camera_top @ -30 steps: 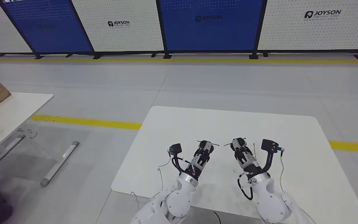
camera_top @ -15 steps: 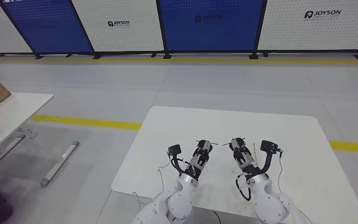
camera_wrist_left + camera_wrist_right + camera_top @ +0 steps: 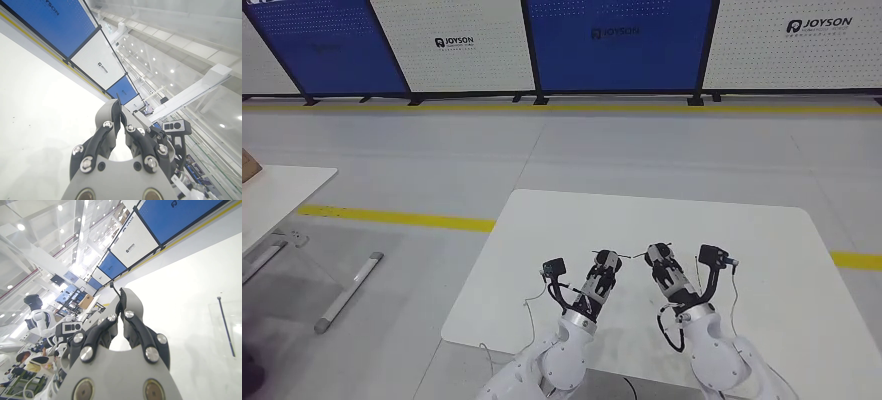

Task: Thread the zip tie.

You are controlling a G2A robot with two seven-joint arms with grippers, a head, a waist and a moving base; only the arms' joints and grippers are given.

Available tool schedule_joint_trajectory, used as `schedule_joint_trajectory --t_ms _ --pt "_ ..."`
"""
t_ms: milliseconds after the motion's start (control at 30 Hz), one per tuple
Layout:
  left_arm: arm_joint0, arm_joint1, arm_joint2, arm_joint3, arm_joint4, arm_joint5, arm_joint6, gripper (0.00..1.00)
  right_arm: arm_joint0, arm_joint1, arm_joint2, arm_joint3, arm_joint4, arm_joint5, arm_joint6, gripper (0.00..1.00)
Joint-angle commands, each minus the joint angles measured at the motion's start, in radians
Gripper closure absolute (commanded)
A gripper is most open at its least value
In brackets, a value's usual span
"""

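Right wrist view: two zip ties (image 3: pixel 114 290) (image 3: pixel 226 327)

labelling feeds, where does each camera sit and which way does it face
Top view: overhead, looking down at the table; both arms show.
Left wrist view: on that wrist, along the left claw, shut on the zip tie.
Right wrist view: on that wrist, along the right claw, shut likewise.
All share the table.

Loose zip tie (image 3: pixel 226 328) near right gripper (image 3: pixel 120 298)
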Motion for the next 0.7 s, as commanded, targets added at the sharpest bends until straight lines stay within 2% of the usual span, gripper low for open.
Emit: schedule_joint_trajectory --t_ms 0,667 --pt "0.000 0.000 0.000 0.000 0.000 0.000 0.000 1.00 0.000 0.000 0.000 0.000 0.000 0.000 0.000 1.00" --pt "0.000 0.000 0.000 0.000 0.000 0.000 0.000 1.00 -0.003 -0.011 0.007 0.013 0.002 -0.020 0.001 1.00"
